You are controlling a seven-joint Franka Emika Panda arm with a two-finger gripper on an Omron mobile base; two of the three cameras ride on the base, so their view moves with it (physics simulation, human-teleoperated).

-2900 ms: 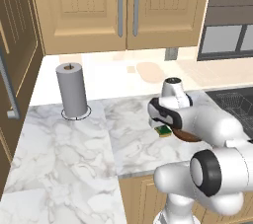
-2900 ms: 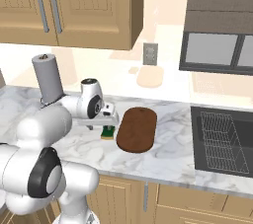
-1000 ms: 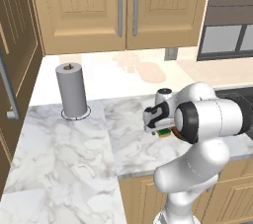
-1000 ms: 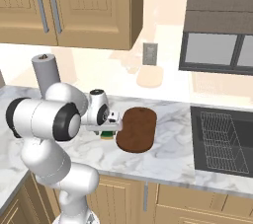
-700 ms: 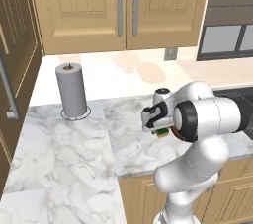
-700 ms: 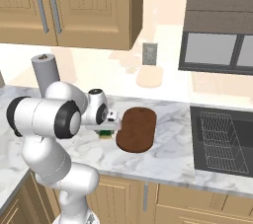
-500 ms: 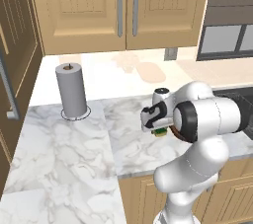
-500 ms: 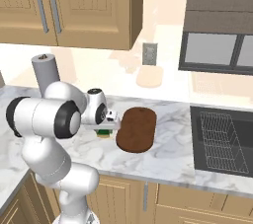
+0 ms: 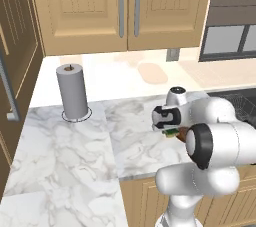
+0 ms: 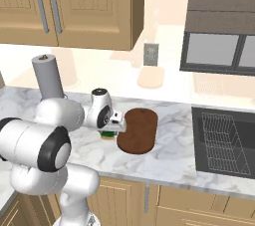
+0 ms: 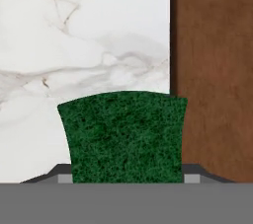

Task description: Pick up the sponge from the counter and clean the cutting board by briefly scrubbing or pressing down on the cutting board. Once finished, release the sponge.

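Note:
The sponge [image 11: 123, 136] shows its green top in the hand view, between my gripper's [image 11: 126, 174] two fingertips [image 11: 59, 172], which touch its left and right sides. The gripper [image 10: 112, 122] points down over the sponge [image 10: 106, 134], shut on it, at the left end of the dark brown oval cutting board [image 10: 138, 130]. The sponge sits low on the white marble counter [image 10: 164, 158]; I cannot tell whether it is lifted. In the left base view the hand [image 9: 166, 119] hides most of the sponge [image 9: 171, 132], and a sliver of the board [image 9: 183, 132] shows.
A grey paper towel roll [image 9: 72, 91] stands at the back left of the counter. A sink with a wire rack [image 10: 224, 143] lies right of the board. Wall cabinets [image 9: 125, 8] hang above, and an outlet [image 10: 151, 54] is on the wall.
The arm's pose is about the same as 2.9 s ago, with its elbow near the cameras. Over the last second the hand has moved right, toward the board, taking the sponge with it.

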